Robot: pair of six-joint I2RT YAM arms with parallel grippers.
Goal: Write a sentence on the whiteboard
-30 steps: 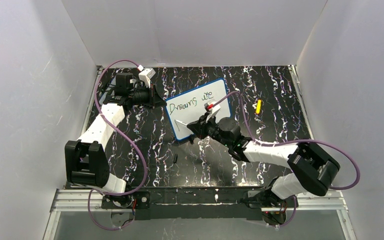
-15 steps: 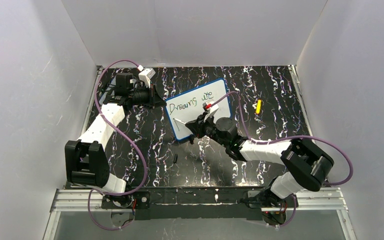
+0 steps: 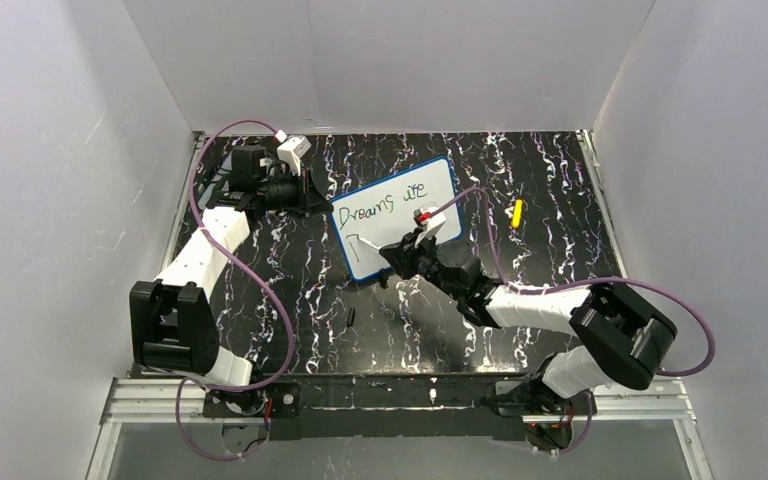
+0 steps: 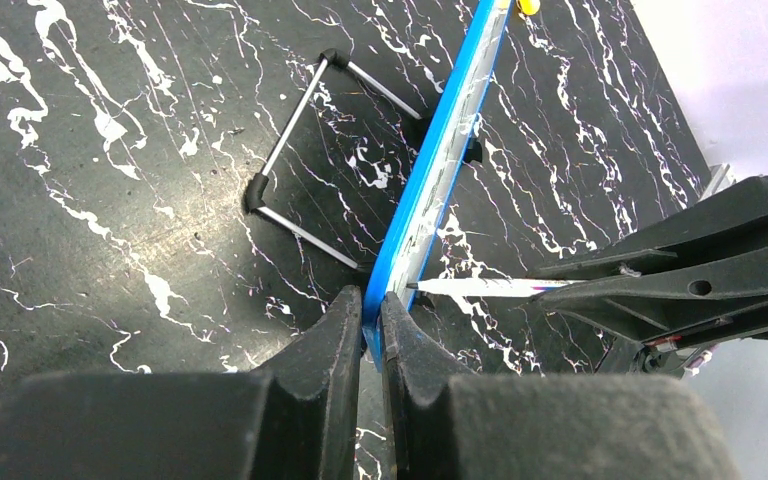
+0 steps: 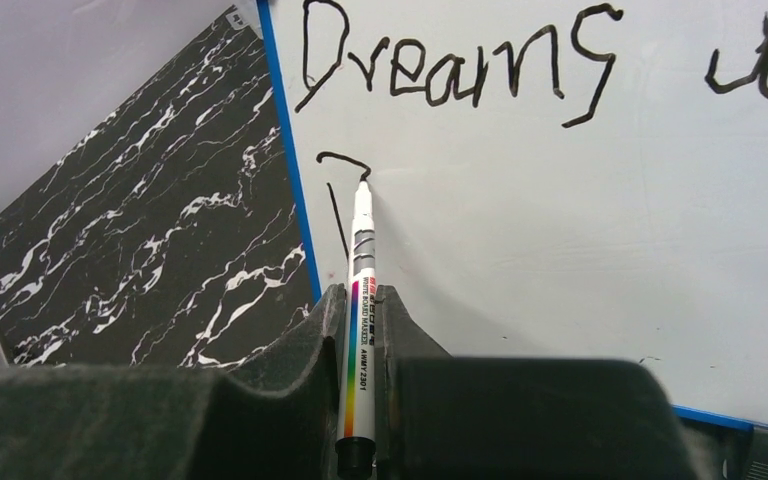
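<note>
My left claw [image 4: 372, 300] pinches the 9 o'clock rim of the whiteboard [image 3: 400, 215], standing just 12 o'clock of the centre of the table [image 3: 520, 160], while my right claw [image 5: 360, 300], gripping the marker [image 5: 362, 250], has just hooked a fresh stroke beneath "Dreams" in the sentence [image 5: 430, 80], so row two is only beginning

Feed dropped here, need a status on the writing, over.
Left gripper shut on whiteboard edge. Right gripper shut on marker, tip starting second row of sentence. Nothing blocking.

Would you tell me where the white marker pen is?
Right wrist view, centre: the marker is in the right gripper, tip on the blue-rimmed whiteboard below "Dreams".
</note>
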